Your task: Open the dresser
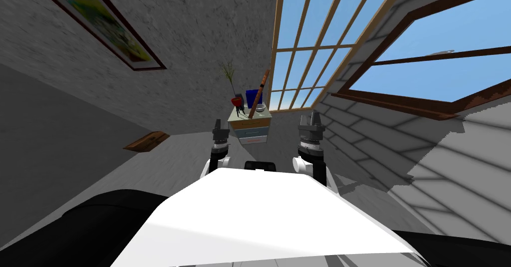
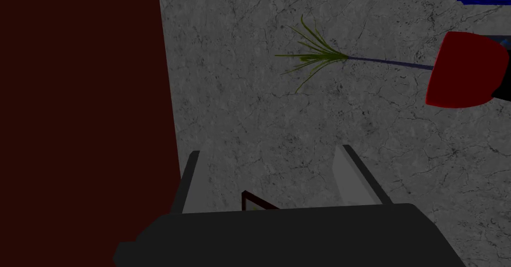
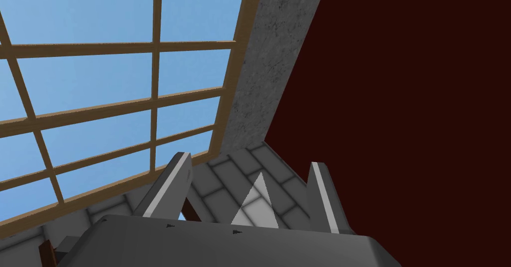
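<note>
A small dresser (image 1: pixel 252 128) with stacked drawer fronts stands against the far wall, below the window's left edge. It is some way ahead of me. My left gripper (image 1: pixel 218 126) is raised just left of it in the head view, and my right gripper (image 1: pixel 311 119) is raised to its right. Both stand open with nothing between the fingers, as the left gripper (image 2: pixel 267 179) and right gripper (image 3: pixel 249 189) show in their wrist views. Neither touches the dresser.
On the dresser top are a red object (image 1: pixel 235 101), a blue container (image 1: pixel 252 97), a long brown stick (image 1: pixel 258 94), a white bowl (image 1: pixel 260 109) and a thin green plant (image 1: pixel 228 74). A brown flat object (image 1: pixel 147 141) lies on the floor at left. A large window (image 1: pixel 309 44) is behind.
</note>
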Controlling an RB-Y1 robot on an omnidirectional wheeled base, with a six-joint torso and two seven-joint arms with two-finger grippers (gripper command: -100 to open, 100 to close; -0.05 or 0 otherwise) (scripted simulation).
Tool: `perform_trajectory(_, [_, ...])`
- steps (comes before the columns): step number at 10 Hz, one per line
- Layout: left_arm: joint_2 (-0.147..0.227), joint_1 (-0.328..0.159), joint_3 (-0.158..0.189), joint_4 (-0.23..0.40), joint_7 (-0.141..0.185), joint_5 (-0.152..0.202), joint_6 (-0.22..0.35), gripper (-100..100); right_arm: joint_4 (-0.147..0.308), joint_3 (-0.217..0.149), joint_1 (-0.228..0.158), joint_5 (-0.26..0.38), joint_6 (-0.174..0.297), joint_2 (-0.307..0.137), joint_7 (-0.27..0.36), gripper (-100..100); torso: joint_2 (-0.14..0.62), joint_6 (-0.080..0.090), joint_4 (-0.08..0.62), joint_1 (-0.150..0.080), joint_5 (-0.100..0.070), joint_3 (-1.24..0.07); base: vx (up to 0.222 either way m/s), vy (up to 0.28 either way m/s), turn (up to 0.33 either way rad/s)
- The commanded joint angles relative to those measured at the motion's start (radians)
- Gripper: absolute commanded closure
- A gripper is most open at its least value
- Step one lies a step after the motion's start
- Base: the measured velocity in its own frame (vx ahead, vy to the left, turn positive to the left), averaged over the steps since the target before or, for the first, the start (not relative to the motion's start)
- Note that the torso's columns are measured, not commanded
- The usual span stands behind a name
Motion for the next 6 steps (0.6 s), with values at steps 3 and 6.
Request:
perform_trajectory(3, [0.000, 0.000, 0.000, 0.000, 0.000, 0.000, 0.000, 0, 0.000, 0.000, 0.000, 0.000, 0.000, 0.000, 0.000, 0, 0.222, 0.000, 0.221, 0.000, 0.000, -0.442, 0.000, 0.000, 0.000])
perform_trajectory(6, [0.047, -0.010, 0.006, 0.061, -0.003, 0.004, -0.047, -100, 0.000, 0.000, 0.000, 0.000, 0.000, 0.000, 0.000, 0, 0.401, 0.000, 0.401, -0.001, 0.000, -0.808, 0.046, -0.014, 0.004])
